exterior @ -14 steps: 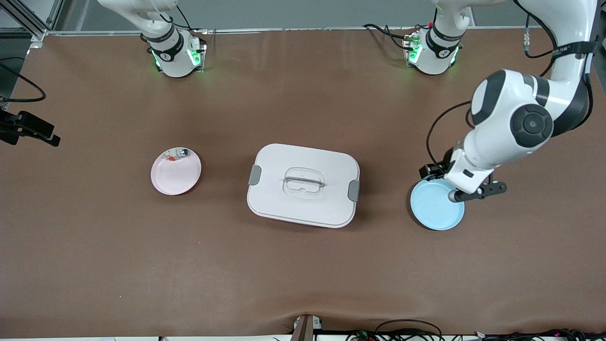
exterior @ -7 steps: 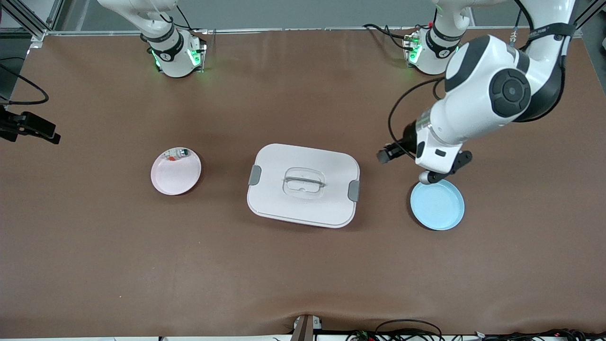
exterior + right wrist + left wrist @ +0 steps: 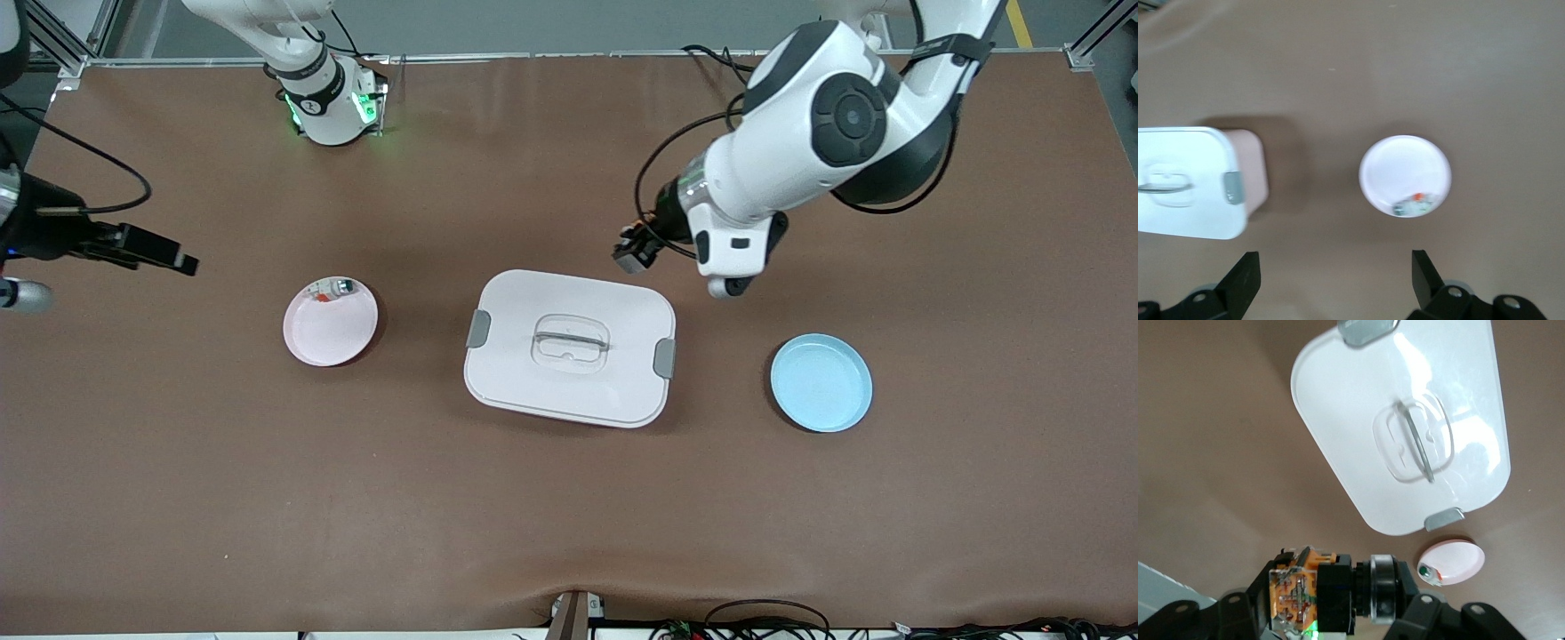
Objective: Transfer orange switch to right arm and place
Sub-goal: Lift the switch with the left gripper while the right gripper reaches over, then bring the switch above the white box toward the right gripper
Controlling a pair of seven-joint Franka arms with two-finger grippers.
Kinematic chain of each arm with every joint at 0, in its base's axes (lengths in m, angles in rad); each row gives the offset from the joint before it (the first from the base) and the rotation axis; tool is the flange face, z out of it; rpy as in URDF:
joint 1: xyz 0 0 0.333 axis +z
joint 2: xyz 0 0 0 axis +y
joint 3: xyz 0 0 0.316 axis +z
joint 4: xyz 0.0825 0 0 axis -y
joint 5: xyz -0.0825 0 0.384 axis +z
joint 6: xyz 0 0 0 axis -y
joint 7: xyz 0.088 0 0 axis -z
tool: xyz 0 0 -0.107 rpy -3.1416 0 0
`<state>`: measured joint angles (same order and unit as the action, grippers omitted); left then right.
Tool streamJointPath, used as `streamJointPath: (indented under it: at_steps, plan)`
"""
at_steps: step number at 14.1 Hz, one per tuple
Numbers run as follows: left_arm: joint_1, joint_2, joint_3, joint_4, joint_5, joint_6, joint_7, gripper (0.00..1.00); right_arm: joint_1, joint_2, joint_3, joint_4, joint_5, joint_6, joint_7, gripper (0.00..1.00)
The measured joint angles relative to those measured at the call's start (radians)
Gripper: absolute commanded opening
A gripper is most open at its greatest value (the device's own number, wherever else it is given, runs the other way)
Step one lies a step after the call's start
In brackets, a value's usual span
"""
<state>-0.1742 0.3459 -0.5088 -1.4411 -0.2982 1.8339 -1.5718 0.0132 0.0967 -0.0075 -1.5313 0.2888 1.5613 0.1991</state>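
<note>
My left gripper [image 3: 634, 254] is shut on the orange switch [image 3: 1338, 590], a small black cylinder with a silver ring and an orange end, held crosswise between the jaws. It hangs over bare table beside the white box's [image 3: 569, 382] corner at the left arm's end. My right gripper [image 3: 182, 262] reaches in over the table at the right arm's end, beside the pink plate [image 3: 331, 336]. In the right wrist view its fingers [image 3: 1245, 280] stand wide apart with nothing between them, and the right gripper [image 3: 1335, 280] looks down on the pink plate [image 3: 1405, 167].
A small whitish part [image 3: 335, 288] with green and red bits lies at the pink plate's rim. A blue plate [image 3: 821, 384] sits bare toward the left arm's end. The lidded white box [image 3: 1405, 433] with grey clips stands mid-table.
The left arm has lifted from over the blue plate and swung toward the box, carrying the switch. The right gripper has come in from the right arm's end of the table.
</note>
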Motion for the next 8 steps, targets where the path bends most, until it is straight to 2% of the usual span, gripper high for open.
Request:
streamJointPath:
  at_steps: [4, 8]
  plan:
    - [-0.078, 0.051, 0.000, 0.028, -0.002, 0.139, -0.257, 0.00, 0.130, -0.003, 0.007, -0.100, 0.150, 0.223, 0.129, 1.00]
    - [-0.123, 0.082, 0.000, 0.030, -0.002, 0.235, -0.421, 0.00, 0.226, -0.046, 0.009, -0.237, 0.269, 0.416, 0.192, 1.00]
